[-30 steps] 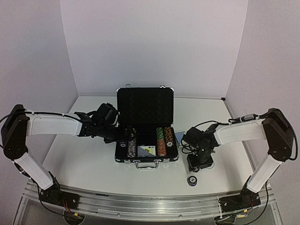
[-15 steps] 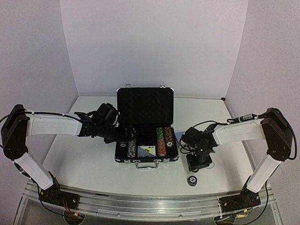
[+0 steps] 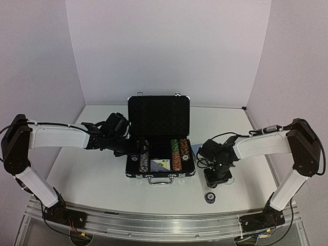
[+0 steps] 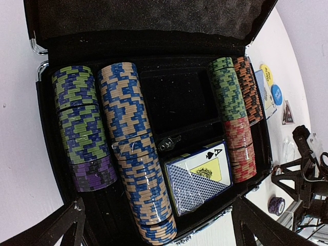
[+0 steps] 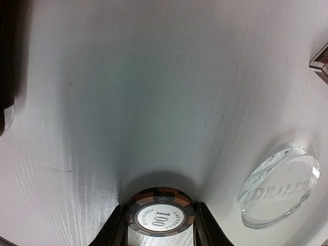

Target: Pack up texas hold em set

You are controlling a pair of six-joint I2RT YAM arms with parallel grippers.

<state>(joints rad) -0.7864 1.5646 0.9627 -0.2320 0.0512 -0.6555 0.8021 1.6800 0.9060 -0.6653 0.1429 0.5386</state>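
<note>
Right gripper (image 5: 160,228) pinches a 100 poker chip (image 5: 160,218) over the table (image 5: 154,77) right of the open briefcase (image 3: 159,110), clear DEALER disc (image 5: 279,187) beside it; left gripper (image 4: 159,225) hangs wide over the chip rows (image 4: 136,154)

R gripper (image 5: 160,228), 100 chip (image 5: 160,217) clamped, edged slightly left twd briefcase (image 3: 159,116).

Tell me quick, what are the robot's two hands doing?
Left gripper: open, holding nothing.
Right gripper: shut on a 100 poker chip.

Table (image 3: 92,169): briefcase (image 3: 160,136), disc (image 5: 277,187), perhaps chips (image 3: 209,197)
</note>
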